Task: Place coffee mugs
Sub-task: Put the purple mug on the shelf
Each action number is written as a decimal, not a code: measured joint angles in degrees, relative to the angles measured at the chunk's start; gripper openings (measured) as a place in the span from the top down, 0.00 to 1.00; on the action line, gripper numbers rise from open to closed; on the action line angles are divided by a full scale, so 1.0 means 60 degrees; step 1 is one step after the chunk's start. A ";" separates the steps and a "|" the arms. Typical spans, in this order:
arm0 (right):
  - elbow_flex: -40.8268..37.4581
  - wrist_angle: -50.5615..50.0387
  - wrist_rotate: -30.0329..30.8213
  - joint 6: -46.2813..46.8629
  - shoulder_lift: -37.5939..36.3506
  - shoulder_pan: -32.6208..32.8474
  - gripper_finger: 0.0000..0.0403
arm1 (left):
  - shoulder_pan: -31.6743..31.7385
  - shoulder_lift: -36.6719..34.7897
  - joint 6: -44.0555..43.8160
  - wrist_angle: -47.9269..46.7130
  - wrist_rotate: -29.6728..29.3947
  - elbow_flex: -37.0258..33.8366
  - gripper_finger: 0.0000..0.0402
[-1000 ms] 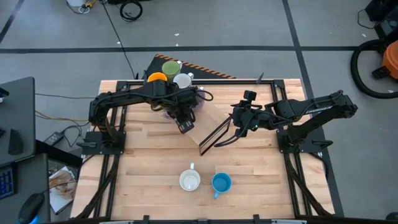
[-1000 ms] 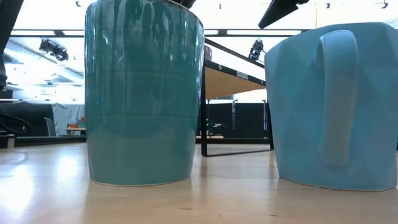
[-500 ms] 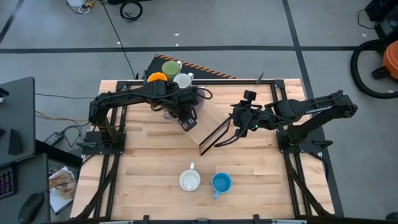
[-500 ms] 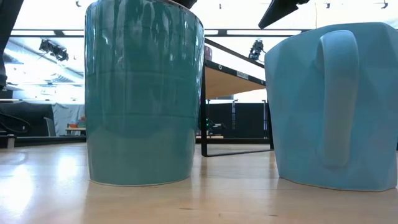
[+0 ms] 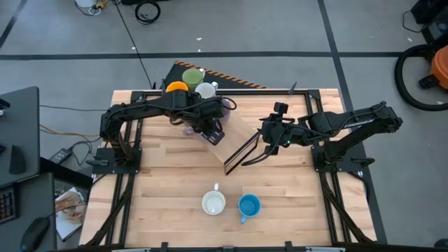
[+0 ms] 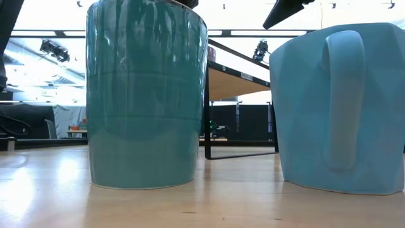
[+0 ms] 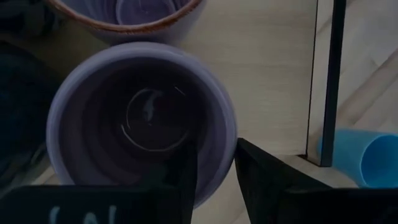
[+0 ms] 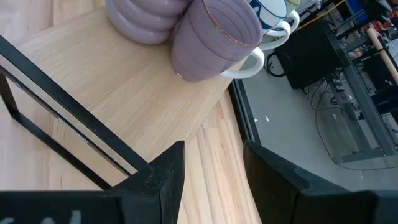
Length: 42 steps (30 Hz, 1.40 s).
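Note:
A ribbed lavender mug (image 7: pixel 143 118) (image 8: pixel 146 18) stands on a wooden shelf with a black frame (image 5: pixel 234 136) at mid-table. My left gripper (image 5: pixel 212 133) (image 7: pixel 214 165) is over it and part open at its rim. A second lavender mug with a brown rim (image 8: pixel 214 37) stands beside it on the shelf. Green (image 5: pixel 192 75), orange (image 5: pixel 176 87) and white (image 5: pixel 206 89) mugs sit at the far edge. A teal mug with a pale inside (image 5: pixel 213 204) (image 6: pixel 145 95) and a blue mug (image 5: pixel 249 206) (image 6: pixel 342 107) stand near the near edge. My right gripper (image 5: pixel 268 138) (image 8: pixel 214 168) waits open by the shelf's right end. My left gripper is part open around the ribbed lavender mug's wall at the rim (image 7: pixel 229 146), one finger (image 7: pixel 186 174) inside the mug and one (image 7: pixel 255 177) outside. The fingers come from above, pointing down. The mug is upright, and its base looks set on the shelf's top.
The shelf's thin black legs (image 8: pixel 56 124) reach down to the table between the two arms. Bare wooden table (image 5: pixel 161 189) lies left and right of the two near mugs. A dark desk (image 5: pixel 17 133) stands off the table's left side.
My left gripper has shifted a little toward the table's far edge and right, along the shelf top. The right arm and the near mugs have kept still.

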 joint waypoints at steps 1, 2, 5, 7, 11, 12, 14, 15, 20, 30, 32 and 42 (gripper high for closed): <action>0.0000 0.0000 -0.0007 0.0000 0.0000 0.0000 0.58 | 0.0000 0.0000 -0.0100 0.0013 -0.0033 0.0000 0.72; 0.0000 0.0000 -0.0018 0.0000 0.0000 0.0000 0.58 | 0.0000 0.0000 -0.0123 0.0021 -0.0062 0.0000 0.72; 0.0000 0.0000 -0.0033 0.0000 0.0000 0.0000 0.58 | 0.0000 0.0000 -0.0125 0.0023 -0.0171 0.0000 0.72; 0.0000 0.0000 -0.0033 0.0000 0.0000 0.0000 0.58 | 0.0000 -0.0004 -0.0124 0.0037 -0.0178 0.0000 0.72; 0.0000 -0.0015 -0.0036 0.0000 0.0000 0.0000 0.58 | -0.0004 -0.0004 -0.0067 0.0078 -0.0309 0.0000 0.72; 0.0000 -0.0039 -0.0036 0.0004 0.0000 0.0000 0.58 | -0.0007 -0.0004 -0.0045 0.0114 -0.0396 0.0000 0.72; 0.0000 -0.0055 -0.0036 0.0004 0.0000 0.0000 0.58 | -0.0001 -0.0004 -0.0045 0.0128 -0.0464 0.0000 0.70; 0.0000 -0.0057 -0.0036 0.0004 0.0000 0.0000 0.58 | 0.0000 -0.0004 -0.0054 0.0129 -0.0464 0.0000 0.69; 0.0000 -0.0076 -0.0054 0.0004 0.0000 0.0000 0.58 | 0.0000 -0.0011 -0.0124 0.0132 -0.0517 0.0000 0.63; 0.0000 -0.0073 -0.0262 0.0007 0.0000 0.0000 0.58 | 0.0000 -0.0157 0.0363 0.0160 -0.0534 0.0007 0.58; 0.0000 -0.0073 -0.0262 0.0007 0.0000 0.0000 0.58 | 0.0000 -0.0225 0.0427 0.0154 -0.0585 0.0007 0.58; 0.0000 -0.0066 -0.0242 0.0011 0.0000 0.0000 0.58 | -0.0231 -0.0522 0.1746 0.0452 -0.1407 0.0007 0.58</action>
